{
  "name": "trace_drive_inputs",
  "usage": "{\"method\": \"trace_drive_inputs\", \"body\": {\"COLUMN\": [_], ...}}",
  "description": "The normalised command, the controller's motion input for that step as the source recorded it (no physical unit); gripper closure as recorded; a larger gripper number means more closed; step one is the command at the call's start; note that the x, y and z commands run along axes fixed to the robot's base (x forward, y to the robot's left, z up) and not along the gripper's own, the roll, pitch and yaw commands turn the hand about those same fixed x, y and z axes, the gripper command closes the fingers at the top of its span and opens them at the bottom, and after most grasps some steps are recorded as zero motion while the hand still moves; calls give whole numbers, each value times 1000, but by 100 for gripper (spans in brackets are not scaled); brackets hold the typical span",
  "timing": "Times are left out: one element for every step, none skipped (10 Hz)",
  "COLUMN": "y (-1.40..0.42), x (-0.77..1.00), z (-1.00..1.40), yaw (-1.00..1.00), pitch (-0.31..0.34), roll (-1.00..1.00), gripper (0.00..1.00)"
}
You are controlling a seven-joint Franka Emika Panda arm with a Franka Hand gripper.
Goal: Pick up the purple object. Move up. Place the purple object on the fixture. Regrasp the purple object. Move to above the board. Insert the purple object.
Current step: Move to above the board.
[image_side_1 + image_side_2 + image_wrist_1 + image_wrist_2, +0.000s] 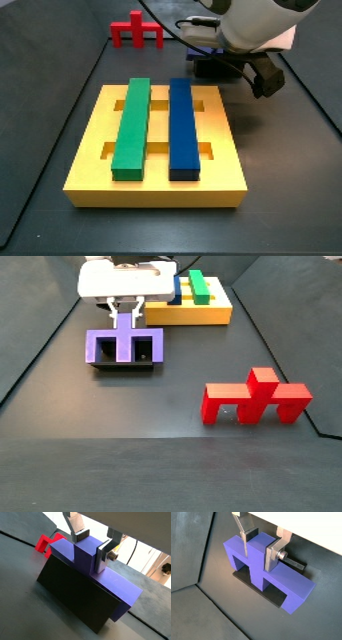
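Your gripper (260,546) has its fingers (272,556) clenched on the central stub of the purple object (264,571), which apparently sits on the fixture (271,594). Confirm a square, centred regrasp before lifting toward the board (158,150).

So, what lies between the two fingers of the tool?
The purple object's raised central stub, seated on the fixture; the tool straddles it in both wrist views.

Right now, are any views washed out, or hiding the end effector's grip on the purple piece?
In a wrist view, bright blown-out background behind the end effector; purple object stays sharp. In a side view, the arm's body hides the grip, though the yellow board is evenly lit. In a side view, the fixture is dark and low in contrast.
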Motion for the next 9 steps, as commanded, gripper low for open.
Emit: {"method": "trace_drive_inputs", "body": {"y": [0, 1, 18, 30, 9, 6, -3, -13, 4], "x": [0, -22, -57, -57, -48, -51, -49, -23, 18], "z": [1400, 1400, 1400, 1400, 1400, 1400, 1400, 769, 306], "yaw": [0, -97, -87, -64, -62, -52, -14, 7, 24], "pitch": [0, 17, -19, -17, 51, 80, 91, 103, 105], "roll": [0, 26, -44, -29, -34, -23, -2, -4, 2], "gripper": [100, 100, 100, 100, 100, 100, 100, 100, 100]}}
